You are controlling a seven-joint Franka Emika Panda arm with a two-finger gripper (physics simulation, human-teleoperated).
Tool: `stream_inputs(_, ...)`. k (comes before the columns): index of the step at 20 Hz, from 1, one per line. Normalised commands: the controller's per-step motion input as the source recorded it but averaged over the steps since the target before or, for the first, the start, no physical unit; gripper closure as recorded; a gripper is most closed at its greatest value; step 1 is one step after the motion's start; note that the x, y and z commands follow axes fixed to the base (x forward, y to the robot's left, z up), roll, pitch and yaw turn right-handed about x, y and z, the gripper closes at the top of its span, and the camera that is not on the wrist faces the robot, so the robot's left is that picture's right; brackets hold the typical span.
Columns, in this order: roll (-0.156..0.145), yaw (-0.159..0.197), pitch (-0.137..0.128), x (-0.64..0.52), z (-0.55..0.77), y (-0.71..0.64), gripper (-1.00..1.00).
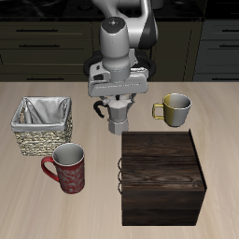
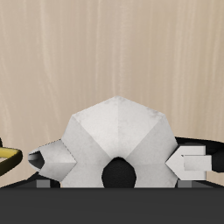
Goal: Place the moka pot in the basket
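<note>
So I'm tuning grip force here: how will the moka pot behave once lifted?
The moka pot looks like rigid metal, so it probably won't deform. Its smooth faceted sides could slip between the fingers. The black side handle may weight it unevenly, so it might tilt slightly.

From the exterior view you cannot see the lid or knob of the silver-grey faceted moka pot (image 1: 118, 117); the grey gripper (image 1: 119, 98) covers its upper part and hides its own fingertips. In the wrist view the pot (image 2: 115, 136) is partly hidden by the dark gripper band at the bottom. The grey-and-yellow mug (image 2: 8, 157) shows only as a sliver.
</note>
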Motion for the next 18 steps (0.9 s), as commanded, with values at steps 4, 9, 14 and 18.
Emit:
stream_inputs(4,-0.015,0.01,-0.033,-0.05,0.28,-0.09,1.0)
stream_inputs(9,-0.008,0.041,-0.038,-0.05,0.36,-0.12,1.0)
stream_inputs(14,-0.01,0.012,-0.06,-0.05,0.46,-0.13,1.0)
stream_inputs(18,-0.015,-0.004,-0.064,-0.05,0.51,-0.09,1.0)
